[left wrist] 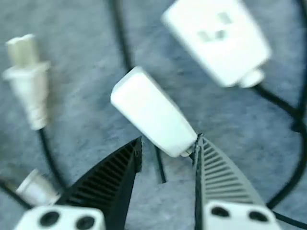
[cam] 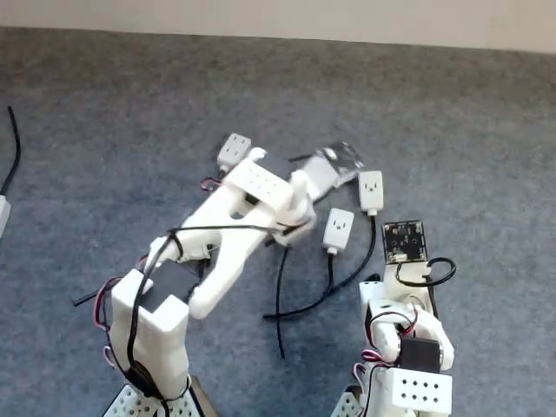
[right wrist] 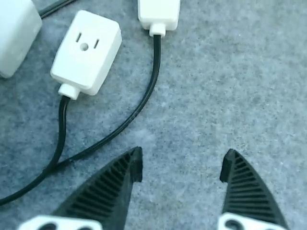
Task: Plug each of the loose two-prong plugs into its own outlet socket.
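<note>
In the left wrist view my left gripper (left wrist: 168,143) is part shut, and the cord end of a white outlet socket (left wrist: 153,112) is held between its fingertips. Another white socket (left wrist: 220,38) lies beyond it, slots up. A loose two-prong plug (left wrist: 26,81) lies to the side on its black cord, and a second plug (left wrist: 33,189) shows beside the gripper. My right gripper (right wrist: 182,165) hangs open over bare carpet, short of a socket (right wrist: 86,52) and another socket's end (right wrist: 158,12). From above, sockets (cam: 338,230) (cam: 371,191) lie between the arms.
A third socket (cam: 233,149) lies beyond the left arm (cam: 252,200). Black cords (cam: 313,300) loop over the grey carpet between the arms. Another black cable (cam: 13,156) runs along the far left edge. Open carpet lies to the right and at the back.
</note>
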Controlling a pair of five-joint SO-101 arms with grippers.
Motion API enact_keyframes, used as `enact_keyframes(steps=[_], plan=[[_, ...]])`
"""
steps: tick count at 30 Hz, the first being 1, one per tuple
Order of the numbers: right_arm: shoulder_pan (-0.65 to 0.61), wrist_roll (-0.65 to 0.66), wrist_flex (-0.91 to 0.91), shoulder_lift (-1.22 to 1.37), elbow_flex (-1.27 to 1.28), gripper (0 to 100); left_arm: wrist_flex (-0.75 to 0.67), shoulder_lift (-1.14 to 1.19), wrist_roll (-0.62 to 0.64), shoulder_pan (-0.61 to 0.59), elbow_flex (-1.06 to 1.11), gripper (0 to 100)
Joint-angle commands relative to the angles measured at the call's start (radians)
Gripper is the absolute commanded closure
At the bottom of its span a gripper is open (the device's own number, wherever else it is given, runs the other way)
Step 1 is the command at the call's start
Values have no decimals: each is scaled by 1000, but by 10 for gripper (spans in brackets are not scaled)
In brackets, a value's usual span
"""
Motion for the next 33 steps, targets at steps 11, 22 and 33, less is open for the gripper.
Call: enact_keyframes(steps=[11,22,33], plan=[[-7,12,-22,-13,-21,735,-6,-136,-8,-188,-8,818],[-8,12,-22,-13,-21,735,20,-216,-6,-179,-8,678],[-8,14,-22,-13,-21,735,-17,134,-2,-177,-268,678]])
